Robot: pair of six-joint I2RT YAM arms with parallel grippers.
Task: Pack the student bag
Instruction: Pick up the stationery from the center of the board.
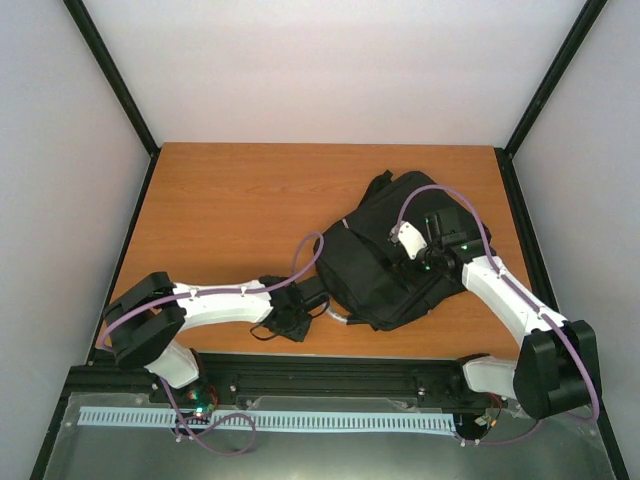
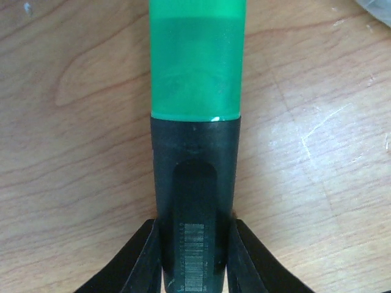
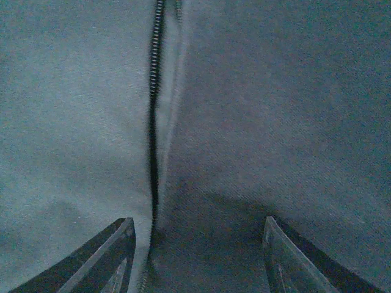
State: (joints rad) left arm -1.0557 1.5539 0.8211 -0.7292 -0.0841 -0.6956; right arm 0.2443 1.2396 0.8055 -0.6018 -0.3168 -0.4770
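While left fingers (image 2: 137, 265) clamp the black end of a smooth green marker (image 2: 195, 110), lying on the wood-grain counter (image 2: 73, 152), axis in line with them, the soft black fabric bag (image 1: 370, 275) lies just to their right; right fingers (image 3: 110, 259) spread, holding nothing, over the bag's zipper (image 3: 153, 122).

The left claw (image 2: 194, 224) grips a marker (image 2: 195, 122) by its black barrel, with one finger against each side. The marker's translucent green end points away from the claw. A barcode (image 2: 193, 250) is printed on the barrel. The wooden bench (image 2: 73, 122) lies beneath.
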